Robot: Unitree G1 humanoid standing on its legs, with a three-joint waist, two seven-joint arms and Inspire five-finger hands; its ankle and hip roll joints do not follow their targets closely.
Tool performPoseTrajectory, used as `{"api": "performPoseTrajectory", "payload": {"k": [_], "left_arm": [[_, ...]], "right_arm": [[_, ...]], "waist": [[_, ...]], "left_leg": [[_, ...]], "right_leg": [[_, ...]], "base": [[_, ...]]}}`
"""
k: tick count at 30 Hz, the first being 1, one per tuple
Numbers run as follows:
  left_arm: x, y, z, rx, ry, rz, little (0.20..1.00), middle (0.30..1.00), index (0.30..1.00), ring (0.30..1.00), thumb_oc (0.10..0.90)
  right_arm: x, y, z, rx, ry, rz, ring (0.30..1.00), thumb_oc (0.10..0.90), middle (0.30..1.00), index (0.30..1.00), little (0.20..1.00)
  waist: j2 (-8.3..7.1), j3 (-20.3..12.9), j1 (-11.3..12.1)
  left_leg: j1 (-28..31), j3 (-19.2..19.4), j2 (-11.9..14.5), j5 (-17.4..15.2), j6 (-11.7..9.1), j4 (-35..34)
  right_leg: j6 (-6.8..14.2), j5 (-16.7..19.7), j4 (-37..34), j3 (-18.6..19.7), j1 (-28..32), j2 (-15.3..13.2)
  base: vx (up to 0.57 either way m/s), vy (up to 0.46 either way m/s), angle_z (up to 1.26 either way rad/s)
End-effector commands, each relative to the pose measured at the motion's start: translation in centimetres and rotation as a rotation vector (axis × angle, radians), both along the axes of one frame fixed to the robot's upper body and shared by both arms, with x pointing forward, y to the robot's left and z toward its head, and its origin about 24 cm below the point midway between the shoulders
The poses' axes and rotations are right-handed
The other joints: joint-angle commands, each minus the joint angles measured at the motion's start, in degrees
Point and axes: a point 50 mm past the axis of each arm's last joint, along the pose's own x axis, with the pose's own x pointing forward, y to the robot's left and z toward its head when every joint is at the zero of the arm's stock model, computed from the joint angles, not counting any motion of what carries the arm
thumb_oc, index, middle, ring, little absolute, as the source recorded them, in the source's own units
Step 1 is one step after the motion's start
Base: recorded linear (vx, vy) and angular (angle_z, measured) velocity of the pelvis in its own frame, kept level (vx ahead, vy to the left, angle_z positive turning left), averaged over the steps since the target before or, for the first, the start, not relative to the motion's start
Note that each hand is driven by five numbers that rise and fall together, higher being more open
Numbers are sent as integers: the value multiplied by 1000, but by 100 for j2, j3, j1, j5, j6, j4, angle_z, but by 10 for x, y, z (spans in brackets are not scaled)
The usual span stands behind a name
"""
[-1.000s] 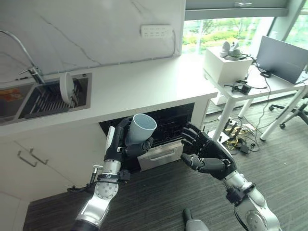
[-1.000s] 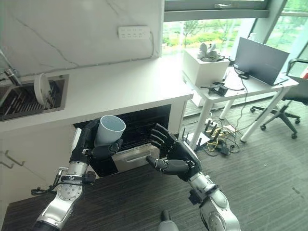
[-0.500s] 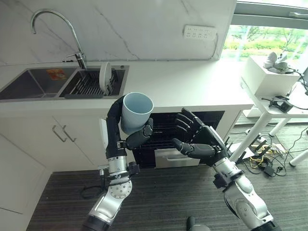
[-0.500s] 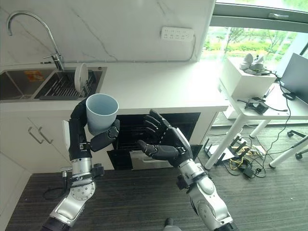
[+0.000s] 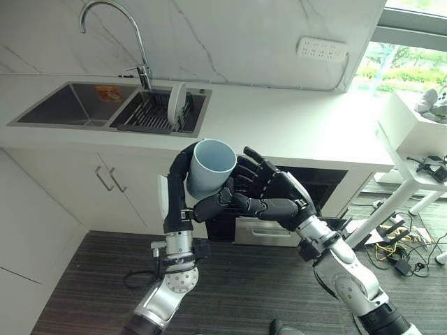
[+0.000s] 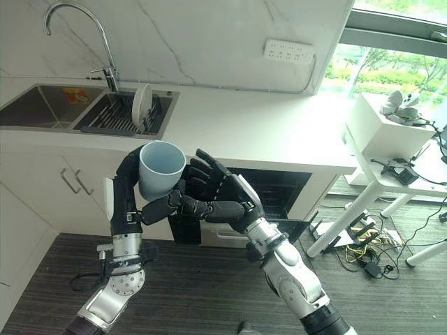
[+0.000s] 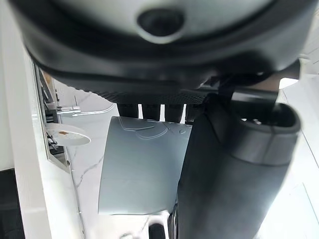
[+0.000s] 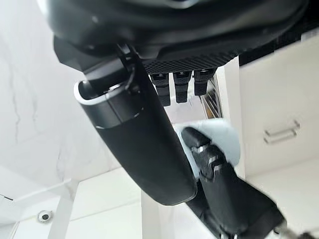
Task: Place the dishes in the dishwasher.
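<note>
A pale blue cup (image 5: 209,166) is held upright in front of the counter, mouth up, with my left hand (image 6: 158,208) shut on it: thumb on the near side, fingers (image 7: 149,110) behind. In the left wrist view the cup (image 7: 142,169) sits between those fingers and the thumb. My right hand (image 5: 271,194) is open, its fingers spread right beside the cup's right side; I cannot tell if they touch. The open dishwasher (image 5: 316,185) is a dark cavity under the counter behind the hands, with its pulled-out front (image 5: 264,232) low down. A white plate (image 5: 176,113) stands on edge in the sink rack.
A double sink (image 5: 63,105) with a tall tap (image 5: 133,35) is set in the white counter (image 5: 293,125) at the left. White cabinet doors (image 5: 84,188) lie below it. A white desk (image 6: 391,150) with cables under it stands at the right.
The camera has shifted. My right hand has moved left, closing the gap to the cup's side. The left hand still holds the cup.
</note>
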Motion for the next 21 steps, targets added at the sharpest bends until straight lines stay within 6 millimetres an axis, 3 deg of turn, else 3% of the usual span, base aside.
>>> {"api": "performPoseTrajectory", "payload": {"k": [1, 5, 7, 13, 21], "left_arm": [[3, -19, 47, -34, -271, -132, 300, 300, 300, 300, 400], [3, -22, 46, -32, -256, -147, 300, 300, 300, 300, 400], [8, -23, 64, -20, -267, -172, 300, 300, 300, 300, 400], [2, -24, 53, -6, -263, -190, 300, 300, 300, 300, 400], [8, 15, 89, -38, -257, -239, 300, 300, 300, 300, 400]], "right_arm": [[-3, 8, 73, 201, -294, 55, 900, 800, 900, 900, 900], [-3, 11, 79, 209, -295, 51, 900, 800, 900, 900, 900], [-1, 21, 79, 209, -277, 54, 900, 800, 900, 900, 900], [-1, 24, 71, 227, -218, 77, 900, 800, 900, 900, 900], [2, 40, 63, 191, -175, 66, 900, 800, 900, 900, 900]], "waist": [[-33, -97, 30], [-28, -84, 73], [31, -87, 73], [39, -60, 90], [224, -116, 266]], "left_leg": [[28, -336, -206, -1053, 170, 378], [25, -380, -228, -1061, 188, 378], [42, -424, -230, -1035, 162, 378], [49, -393, -225, -1050, 179, 378], [-8, -552, -282, -948, 145, 378]], "right_leg": [[300, -1164, 397, 410, 331, 35], [297, -1182, 397, 419, 346, 44], [293, -1195, 397, 438, 358, 51], [307, -1195, 397, 445, 355, 37], [284, -1221, 397, 432, 334, -12]], "base": [[36, -4, 2], [37, -6, 4], [58, 32, 3], [16, 7, 1], [32, 51, 2]]}}
